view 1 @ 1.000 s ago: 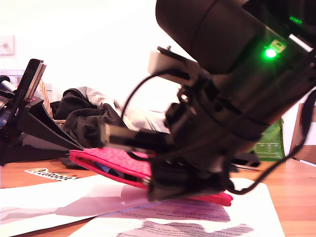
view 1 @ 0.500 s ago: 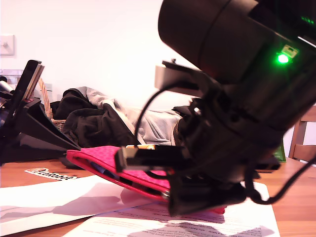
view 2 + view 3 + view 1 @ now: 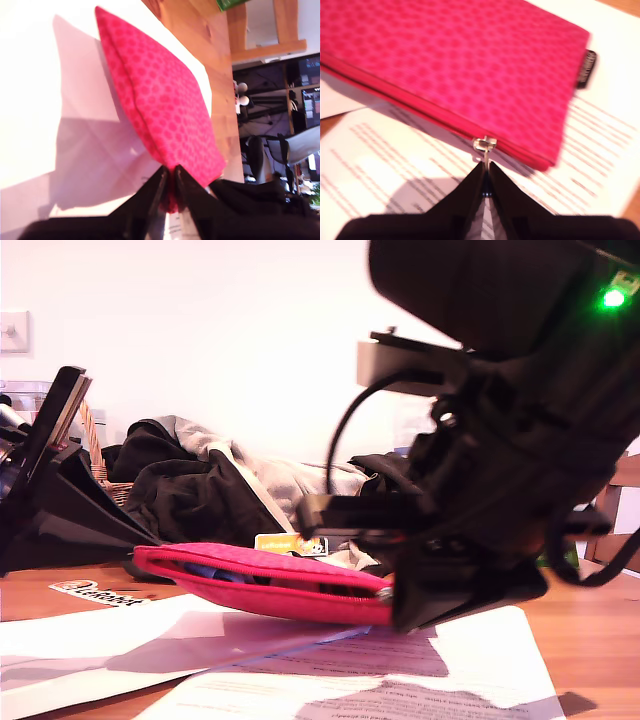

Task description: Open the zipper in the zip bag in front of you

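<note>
The zip bag (image 3: 265,583), a pink-red spotted pouch, lies on white printed sheets (image 3: 300,680) on a wooden table (image 3: 600,640), in the lower middle of the exterior view. Its top gapes along most of its length there, and something blue (image 3: 215,571) shows inside; what it is cannot be told.

My first gripper (image 3: 169,192) is pinched tight on 1 end of the zip bag (image 3: 160,100), its 2 black fingers (image 3: 150,197) nearly together on the fabric.

My second gripper (image 3: 485,184) is clamped on the dangling pull tab of the zipper (image 3: 484,145), whose small silver slider sits near the end of the red tape by the black side tag (image 3: 588,69). In the exterior view that arm fills the right side of the frame, at the bag's right end.

Behind the bag, left of centre, dark clothes (image 3: 200,490) lie heaped.
</note>
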{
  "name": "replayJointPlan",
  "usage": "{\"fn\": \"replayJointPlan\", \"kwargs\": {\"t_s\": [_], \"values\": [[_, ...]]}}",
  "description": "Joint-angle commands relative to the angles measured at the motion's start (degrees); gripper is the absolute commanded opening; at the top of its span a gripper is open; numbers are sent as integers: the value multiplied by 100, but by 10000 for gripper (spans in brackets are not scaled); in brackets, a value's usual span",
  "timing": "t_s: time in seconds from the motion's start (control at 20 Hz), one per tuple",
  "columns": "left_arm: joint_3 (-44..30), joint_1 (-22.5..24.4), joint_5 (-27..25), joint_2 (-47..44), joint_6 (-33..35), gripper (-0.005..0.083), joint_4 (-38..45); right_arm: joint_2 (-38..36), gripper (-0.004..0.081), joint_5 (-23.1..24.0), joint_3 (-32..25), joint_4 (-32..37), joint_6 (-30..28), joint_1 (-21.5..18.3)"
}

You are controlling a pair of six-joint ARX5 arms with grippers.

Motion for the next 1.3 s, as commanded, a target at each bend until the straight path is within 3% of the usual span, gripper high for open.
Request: {"fn": "replayJointPlan", "kwargs": {"t_s": [0.0,0.55,0.75,0.85,1.05,1.25], "values": [[59,118,-79,-24,50,-19,103,13,-11,107,-157,-203,-15,-111],[59,118,-225,-24,50,-19,103,13,-11,275,-157,-925,-295,-302],[59,116,-221,-24,48,-19,105,13,-9,205,-144,-664,-293,-317],[59,116,-221,-24,46,-19,105,13,40,-66,-42,-573,-330,-317],[59,116,-229,-24,48,-19,107,13,264,-610,284,-793,-704,-317],[59,116,-236,-24,50,-19,107,-133,220,-870,688,-1154,-1128,-293]]}}
